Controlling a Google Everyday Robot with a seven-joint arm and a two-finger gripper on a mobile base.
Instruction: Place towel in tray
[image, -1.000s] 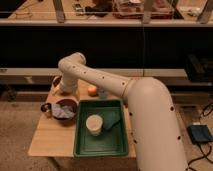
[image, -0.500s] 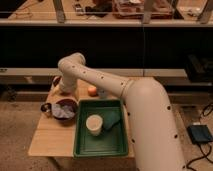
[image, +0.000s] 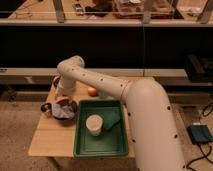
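The towel (image: 63, 109), a pale crumpled cloth, lies in a dark red bowl (image: 73, 108) on the left part of the wooden table. The green tray (image: 83, 142) sits to the right of the bowl. My gripper (image: 62, 98) hangs at the end of the white arm, directly over the back of the bowl and close above the towel. The arm's wrist hides the gripper's tips.
In the tray stand a white cup (image: 94, 124) and a dark green object (image: 111, 119). An orange (image: 92, 91) lies behind the tray. A small dark mug (image: 46, 107) sits left of the bowl. My arm (image: 150, 115) spans the table's right side. A dark shelf stands behind.
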